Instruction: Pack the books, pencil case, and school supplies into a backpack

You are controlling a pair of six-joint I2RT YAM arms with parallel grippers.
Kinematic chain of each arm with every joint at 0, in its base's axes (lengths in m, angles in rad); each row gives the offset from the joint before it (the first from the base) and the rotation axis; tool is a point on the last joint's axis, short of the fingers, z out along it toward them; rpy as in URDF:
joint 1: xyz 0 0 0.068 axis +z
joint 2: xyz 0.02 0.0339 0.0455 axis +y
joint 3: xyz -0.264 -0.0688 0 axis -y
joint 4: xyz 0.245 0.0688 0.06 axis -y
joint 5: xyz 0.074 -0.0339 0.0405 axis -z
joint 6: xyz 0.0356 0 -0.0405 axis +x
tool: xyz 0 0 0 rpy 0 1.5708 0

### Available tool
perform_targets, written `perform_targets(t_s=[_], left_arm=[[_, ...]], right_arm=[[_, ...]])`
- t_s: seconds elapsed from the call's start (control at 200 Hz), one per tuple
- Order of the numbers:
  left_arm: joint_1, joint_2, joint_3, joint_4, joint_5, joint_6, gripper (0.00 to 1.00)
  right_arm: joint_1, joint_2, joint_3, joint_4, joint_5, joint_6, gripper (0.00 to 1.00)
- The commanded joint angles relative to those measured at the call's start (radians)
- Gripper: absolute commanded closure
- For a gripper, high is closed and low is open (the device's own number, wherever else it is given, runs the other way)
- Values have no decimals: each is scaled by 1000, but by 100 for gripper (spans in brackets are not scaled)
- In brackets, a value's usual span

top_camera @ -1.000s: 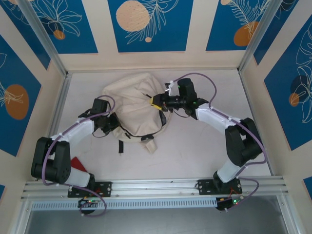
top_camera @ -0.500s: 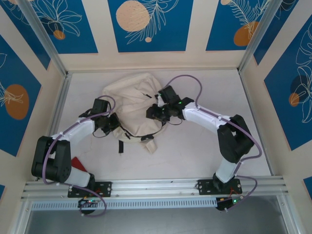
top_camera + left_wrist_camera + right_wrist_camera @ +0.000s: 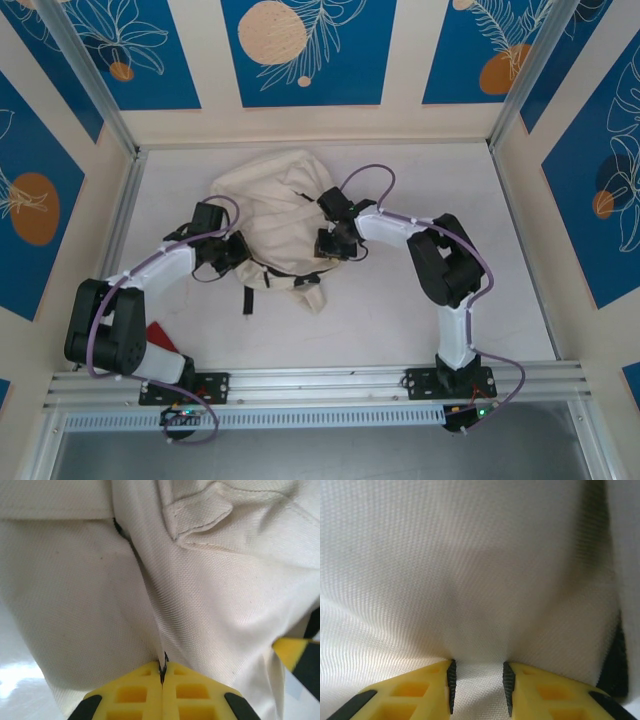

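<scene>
Now the left jaws clench a fold of the backpack [image 3: 210,605] straight ahead of them. Right jaws stand partly apart, cloth between them; grip unclear.

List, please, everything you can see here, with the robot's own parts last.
backpack: one, cream-white with black trim, mid-table toward the back.
red object: one, red, near-left of table, partly behind the left arm; kind unclear.
table: one, white, beneath everything.
wall panels: several, blue with orange discs, around the table.
left gripper: one, yellow fingers, shut on backpack cloth.
right gripper: one, yellow fingers, jaws apart, backpack cloth between; grip unclear.
</scene>
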Motion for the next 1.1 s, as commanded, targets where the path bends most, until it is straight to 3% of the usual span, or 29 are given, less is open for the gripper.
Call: perform_targets(t_s=[0.0, 0.195, 0.435, 0.645, 0.835, 1.095], left_arm=[[-26, -8, -5, 42, 65, -3, 100], [-48, -3, 9, 41, 59, -1, 100], [-50, 4, 12, 34, 23, -1, 100], [-49, -2, 16, 35, 13, -1, 100], [-49, -5, 18, 30, 15, -1, 100], [-49, -9, 21, 30, 35, -2, 100]], right_arm=[[-29, 4, 60, -82, 148, -39, 65], [5, -154, 48, -101, 140, -61, 60], [214, -313, 6, -109, 91, -44, 54], [398, -276, -7, -18, 62, -8, 59], [418, -174, 42, -19, 53, 12, 66], [409, -95, 89, 2, 83, -2, 67]])
